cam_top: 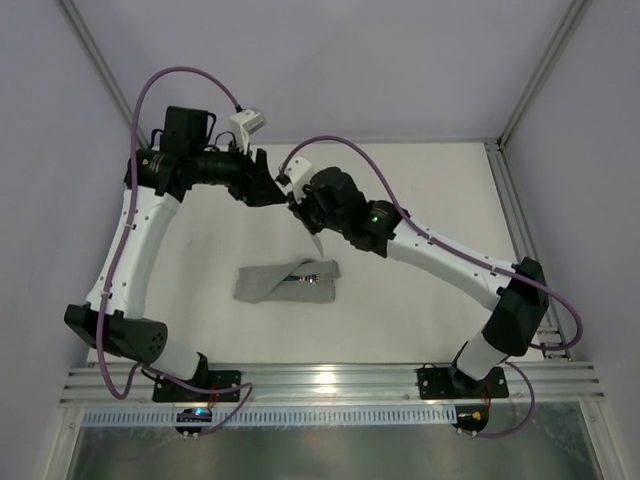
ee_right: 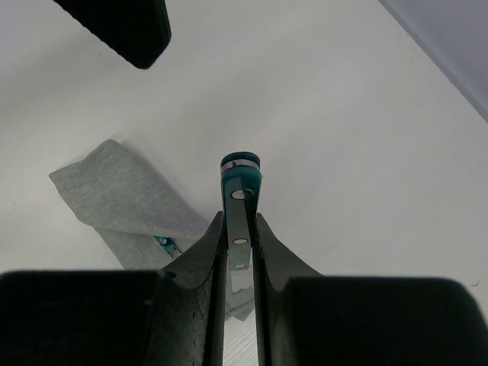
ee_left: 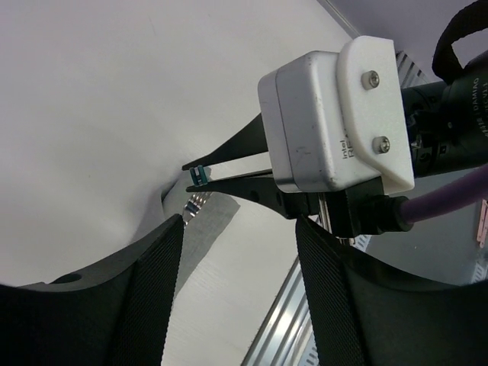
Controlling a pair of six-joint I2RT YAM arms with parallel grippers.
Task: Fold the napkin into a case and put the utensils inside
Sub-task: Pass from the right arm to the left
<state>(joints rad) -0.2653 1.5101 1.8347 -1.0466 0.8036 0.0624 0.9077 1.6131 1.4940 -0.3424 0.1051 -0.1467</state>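
The grey napkin [cam_top: 287, 281] lies folded into a narrow case mid-table. The fork [cam_top: 305, 279] sticks out of it, and its tines [ee_left: 194, 204] show in the left wrist view. My right gripper [cam_top: 303, 213] hovers above and behind the napkin, shut on the knife [ee_right: 241, 191]. The teal handle stands between its fingers and the blade [cam_top: 317, 243] points down toward the napkin. My left gripper [cam_top: 272, 190] is just left of the right one, open and empty, its fingers [ee_left: 152, 274] wide apart. The napkin [ee_right: 122, 194] and a bit of the fork's handle [ee_right: 165, 243] also show in the right wrist view.
The right wrist's white camera box [ee_left: 335, 114] is close in front of my left gripper. An aluminium rail [cam_top: 330, 382] runs along the near table edge and another rail [cam_top: 515, 230] along the right side. White walls enclose the table.
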